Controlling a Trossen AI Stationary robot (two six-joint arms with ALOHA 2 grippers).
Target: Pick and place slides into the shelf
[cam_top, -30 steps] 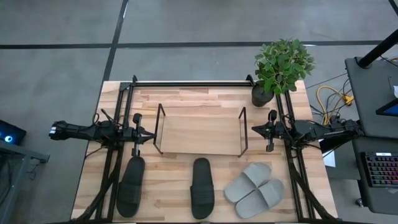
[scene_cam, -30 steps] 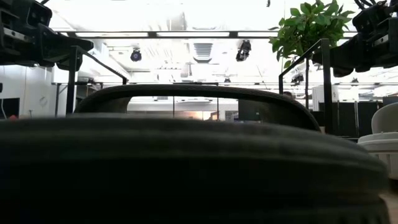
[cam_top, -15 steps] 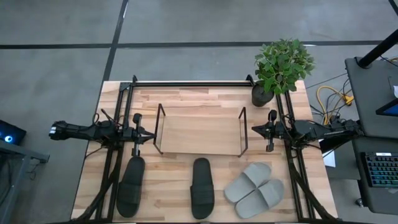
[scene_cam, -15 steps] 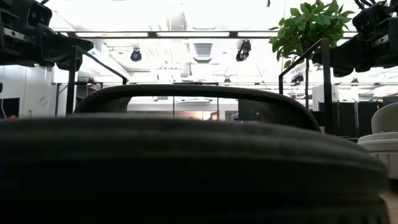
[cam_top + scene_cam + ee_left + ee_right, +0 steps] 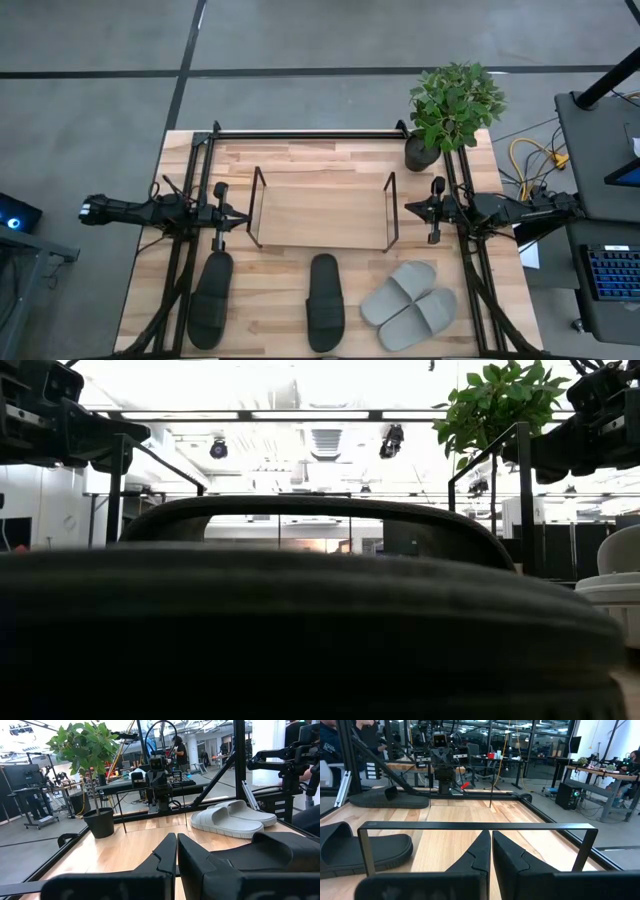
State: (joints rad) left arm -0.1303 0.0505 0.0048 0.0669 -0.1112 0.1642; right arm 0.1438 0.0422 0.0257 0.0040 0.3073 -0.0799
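Flanking the low light-wood shelf with black wire end frames [image 5: 320, 216], the left gripper [image 5: 243, 218] and right gripper [image 5: 409, 208] hang with fingers pressed together, holding nothing. Shelf board bare. Two matte black slides [image 5: 211, 298] [image 5: 325, 300] and the light grey pair [image 5: 410, 305] lie on the wooden desk [image 5: 270, 320] nearer the front edge.

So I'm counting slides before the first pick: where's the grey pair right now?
In the high view the grey pair lies side by side at the table's front right, beside the middle black slide and in front of the shelf.
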